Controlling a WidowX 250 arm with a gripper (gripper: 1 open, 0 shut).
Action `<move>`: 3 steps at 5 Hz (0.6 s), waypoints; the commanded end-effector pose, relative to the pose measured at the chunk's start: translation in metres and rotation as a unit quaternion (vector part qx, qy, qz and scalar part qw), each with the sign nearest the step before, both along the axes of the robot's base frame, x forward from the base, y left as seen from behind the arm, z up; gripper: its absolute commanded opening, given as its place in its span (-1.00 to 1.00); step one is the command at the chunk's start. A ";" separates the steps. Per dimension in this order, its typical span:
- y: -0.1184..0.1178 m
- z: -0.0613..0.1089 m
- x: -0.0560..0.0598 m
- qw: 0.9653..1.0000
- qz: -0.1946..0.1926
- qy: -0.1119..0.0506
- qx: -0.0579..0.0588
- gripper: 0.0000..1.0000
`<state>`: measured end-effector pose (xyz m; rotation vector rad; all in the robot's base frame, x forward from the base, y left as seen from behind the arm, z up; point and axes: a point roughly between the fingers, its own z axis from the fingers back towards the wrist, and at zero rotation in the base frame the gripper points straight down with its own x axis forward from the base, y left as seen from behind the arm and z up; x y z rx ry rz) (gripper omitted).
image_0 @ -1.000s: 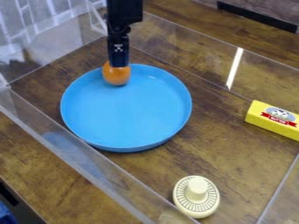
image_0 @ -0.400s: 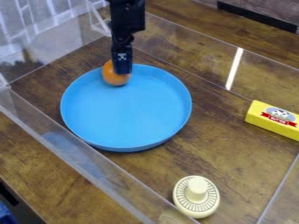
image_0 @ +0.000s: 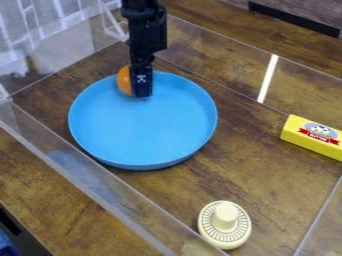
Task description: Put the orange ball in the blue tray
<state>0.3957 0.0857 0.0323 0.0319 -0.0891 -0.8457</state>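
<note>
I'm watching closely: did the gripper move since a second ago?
Yes. The gripper slid down the picture and slightly right, toward the blue tray, covering more of the orange ball.

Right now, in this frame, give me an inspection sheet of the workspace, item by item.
Surface: dark wooden table with clear panels along its edges.
Job's things: orange ball at the far rim of the blue tray, partly hidden behind the tool.
Clutter: yellow block at the right; cream ribbed disc near the front.
Grippers: tool pointing down beside the ball, open; contact cannot be told.
Cables: nothing seen.
Surroundings: dark object beyond the table, top right.
</note>
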 end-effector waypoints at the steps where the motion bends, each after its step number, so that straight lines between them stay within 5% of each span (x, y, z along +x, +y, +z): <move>1: -0.001 0.017 0.010 1.000 -0.003 -0.030 0.007 -1.00; 3: -0.003 0.008 0.013 1.000 -0.006 -0.026 0.007 -1.00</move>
